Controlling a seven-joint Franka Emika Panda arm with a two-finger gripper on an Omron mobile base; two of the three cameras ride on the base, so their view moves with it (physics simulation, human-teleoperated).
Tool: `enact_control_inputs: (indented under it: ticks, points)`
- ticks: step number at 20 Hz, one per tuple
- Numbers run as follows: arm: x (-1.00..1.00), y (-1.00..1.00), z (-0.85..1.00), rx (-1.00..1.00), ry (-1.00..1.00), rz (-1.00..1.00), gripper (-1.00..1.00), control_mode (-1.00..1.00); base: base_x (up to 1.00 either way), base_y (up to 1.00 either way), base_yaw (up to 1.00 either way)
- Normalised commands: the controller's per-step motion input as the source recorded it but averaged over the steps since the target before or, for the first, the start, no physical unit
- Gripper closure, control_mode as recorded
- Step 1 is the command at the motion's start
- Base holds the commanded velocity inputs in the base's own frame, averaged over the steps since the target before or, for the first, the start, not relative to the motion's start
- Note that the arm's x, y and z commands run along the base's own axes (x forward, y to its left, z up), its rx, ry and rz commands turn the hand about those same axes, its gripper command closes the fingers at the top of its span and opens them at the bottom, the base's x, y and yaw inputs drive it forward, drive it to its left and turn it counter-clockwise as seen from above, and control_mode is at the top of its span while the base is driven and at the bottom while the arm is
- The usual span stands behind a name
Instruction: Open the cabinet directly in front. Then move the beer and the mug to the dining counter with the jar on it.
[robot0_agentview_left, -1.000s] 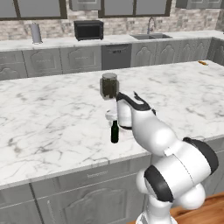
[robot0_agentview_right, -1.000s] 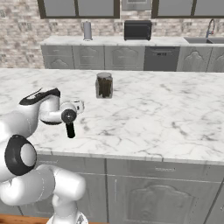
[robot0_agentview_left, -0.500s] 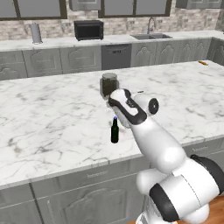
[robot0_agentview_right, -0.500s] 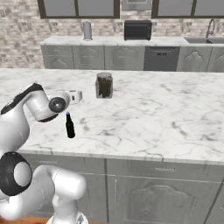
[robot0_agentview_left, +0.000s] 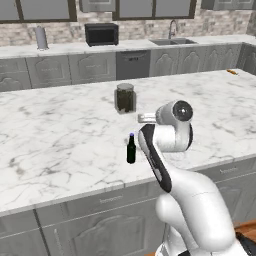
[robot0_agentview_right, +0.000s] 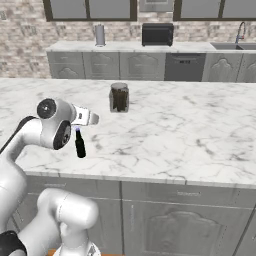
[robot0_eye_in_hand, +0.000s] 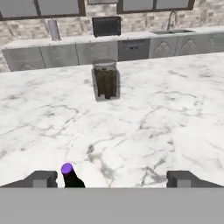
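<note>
Spread across all three views: the dining counter (robot0_agentview_left: 60, 145), a wide white marble slab veined in grey, over grey panelled base cabinets (robot0_agentview_right: 165, 210). Behind it, toward twelve o'clock, a second run of grey cabinets against a brick wall, carrying a black microwave (robot0_agentview_left: 101, 34), a grey canister (robot0_agentview_left: 40, 37) at about eleven o'clock, and a sink with faucet (robot0_agentview_left: 173, 35) at about one o'clock. Standing upright on the marble near the middle of the slab: the jar (robot0_agentview_left: 125, 98), clear glass with dark brown contents and a grey lid. Closer to the near edge, at about six o'clock from the jar and well apart from it: the beer (robot0_agentview_left: 131, 148), a slim dark bottle with a purple cap, upright on the marble. Raised above the slab just beside the bottle: the gripper (robot0_eye_in_hand: 112, 178), spread to its widest, nothing between the fingers, holding nothing. Seen from the hand camera, the two dark fingertips (robot0_eye_in_hand: 41, 178) low at seven and five o'clock, the purple cap just inside the seven o'clock tip, free of both, with the jar straight ahead at twelve o'clock. Whether the tip touches the bottle: cannot tell.
</note>
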Motion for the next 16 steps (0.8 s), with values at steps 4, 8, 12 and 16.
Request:
enact_control_inputs:
  ticks: [4, 8, 12, 16]
  points:
    - [-0.71, -0.45, 0.63, 0.00, 0.50, -0.22, -1.00, -1.00, 0.00, 0.00, 0.00]
    - [-0.19, 0.00, -0.01, 0.00, 0.00, 0.00, -1.00, -1.00, 0.00, 0.00, 0.00]
    - [-1.00, -0.24, -0.01, 0.00, -0.05, 0.00, -1.00, -1.00, 0.00, 0.00, 0.00]
    - [-0.75, -0.20, -0.03, 0.00, -0.04, -0.06, -1.00, 1.00, -0.25, -0.10, -0.11]
